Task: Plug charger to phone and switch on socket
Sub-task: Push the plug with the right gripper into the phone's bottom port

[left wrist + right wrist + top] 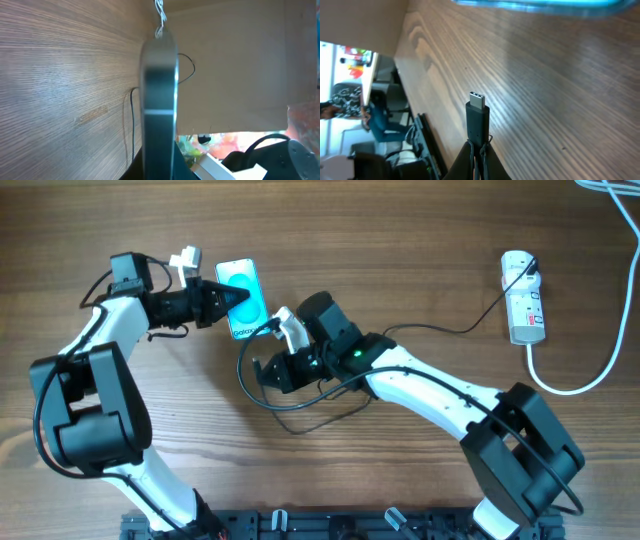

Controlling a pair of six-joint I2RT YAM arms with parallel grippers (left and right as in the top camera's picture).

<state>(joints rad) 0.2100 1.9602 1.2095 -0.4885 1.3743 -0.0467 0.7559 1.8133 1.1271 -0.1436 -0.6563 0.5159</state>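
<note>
**Overhead view.** Left gripper (232, 298) is clamped narrow on the phone (245, 284), its dark fingers gripping the handset from the left side. The turquoise screen faces up and the end with the small lettering points toward the right arm. Whether the phone rests on the table (420, 240) or is raised off it cannot be told from this view. The right gripper (265, 370) sits just below that lettered end, near the phone but apart from it. The black charger (300, 430) loops on the wood beneath the right arm. It then runs right across the table to the socket (523, 300), which lies well apart near the right edge. A thick white cord (590, 380) curves away from the socket.

**Left wrist view.** The phone (160, 100) appears edge-on as a grey upright slab filling the centre of the frame. The fingers themselves are not clearly shown. A thin stretch of the charger (132, 125) lies on the table (65, 75) behind the phone.

**Right wrist view.** The right gripper (479, 150) is closed tight on the charger just behind its connector (476, 117). The black plug stands upright above the fingertips, with its metal tip uppermost and bare. The phone (540, 6) shows only as a blurred turquoise band along the top edge. It sits beyond the tip, with an open gap of table (560, 90) between them.
</note>
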